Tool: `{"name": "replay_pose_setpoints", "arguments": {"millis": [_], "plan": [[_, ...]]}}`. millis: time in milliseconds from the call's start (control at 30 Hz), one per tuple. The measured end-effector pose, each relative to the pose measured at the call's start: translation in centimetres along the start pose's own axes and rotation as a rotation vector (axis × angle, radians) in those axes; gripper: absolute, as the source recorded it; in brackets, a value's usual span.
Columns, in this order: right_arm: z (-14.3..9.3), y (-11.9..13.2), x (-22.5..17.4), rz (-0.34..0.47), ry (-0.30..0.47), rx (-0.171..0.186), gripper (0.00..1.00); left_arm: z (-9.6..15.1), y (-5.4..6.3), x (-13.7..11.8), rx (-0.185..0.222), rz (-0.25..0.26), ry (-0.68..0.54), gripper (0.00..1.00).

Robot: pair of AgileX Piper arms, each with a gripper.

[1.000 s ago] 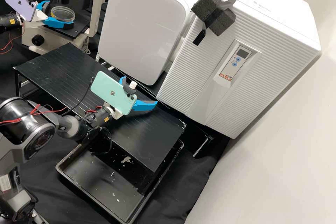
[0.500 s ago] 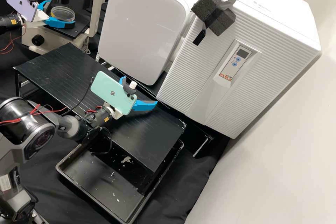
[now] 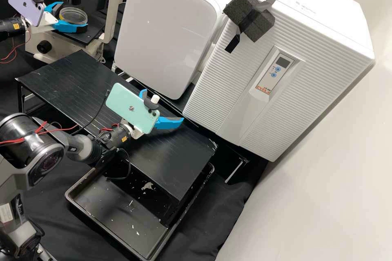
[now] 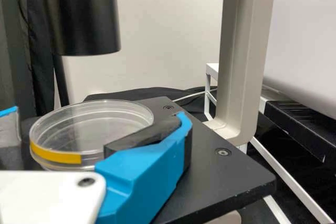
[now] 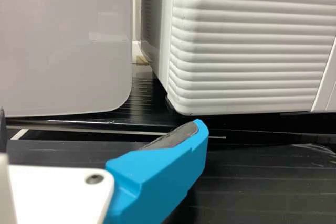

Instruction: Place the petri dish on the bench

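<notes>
At the high view's upper left, my left gripper (image 3: pixel 72 16) stands open around the clear petri dish (image 3: pixel 73 15), which rests on the black microscope stage. The left wrist view has the round dish (image 4: pixel 92 124), with a yellow band on its side, between the spread fingers of my left gripper (image 4: pixel 98 118). One finger overlaps the dish's near edge; a narrow gap shows beside the other. Over the black slatted bench (image 3: pixel 61 85), my right gripper (image 3: pixel 162 106) is open and empty. Its own wrist view likewise shows the right gripper (image 5: pixel 101 120) holding nothing.
The microscope's pale frame (image 3: pixel 112 12) rises beside the stage (image 3: pixel 92 34), and its dark cylinder (image 4: pixel 81 14) hangs above the dish. Two white appliances (image 3: pixel 171 28) stand behind the bench. A black tray (image 3: pixel 102 220) lies below the bench's front end.
My left gripper has shifted slightly to the right in the high view, farther around the dish. The dish and my right gripper have stayed where they were.
</notes>
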Motion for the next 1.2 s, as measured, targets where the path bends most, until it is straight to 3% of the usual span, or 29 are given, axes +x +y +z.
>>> {"name": "replay_pose_setpoints", "arguments": {"millis": [867,1200], "plan": [[0.0,0.0,0.0,0.000,0.000,0.000,1.00,-0.1,-0.5,-0.1,-0.001,0.026,-0.013,0.00],[0.0,0.0,0.0,0.000,0.000,0.000,1.00,0.1,0.1,-2.4,-0.007,-0.013,-0.061,0.00]]}}
